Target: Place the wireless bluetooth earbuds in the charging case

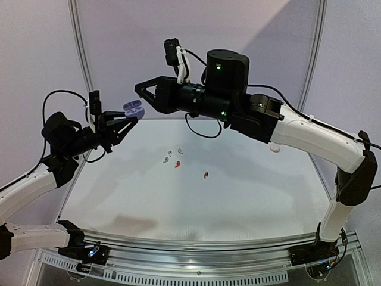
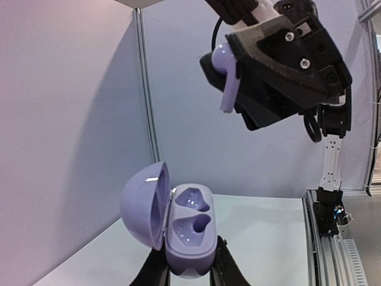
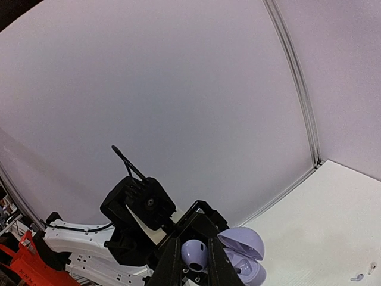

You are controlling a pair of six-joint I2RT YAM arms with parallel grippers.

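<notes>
My left gripper [image 1: 126,121] is shut on an open bluish-lilac charging case [image 1: 133,108] and holds it above the table's far left. In the left wrist view the case [image 2: 189,235] shows its lid [image 2: 141,204] swung left and both sockets empty. My right gripper [image 1: 140,88] is shut on a lilac earbud [image 2: 225,72], just up and to the right of the case. In the right wrist view that earbud [image 3: 194,252] sits between the fingers, with the case [image 3: 245,257] right behind it. Two white earbuds [image 1: 171,154], one lilac earbud and two red earbuds [image 1: 177,165] lie on the table.
The second red earbud [image 1: 206,175] lies right of the first, mid-table. A pale round object [image 1: 275,146] shows partly behind the right arm. White walls with metal posts [image 1: 81,53] close the back. A metal rail [image 1: 196,247] runs along the table's near edge.
</notes>
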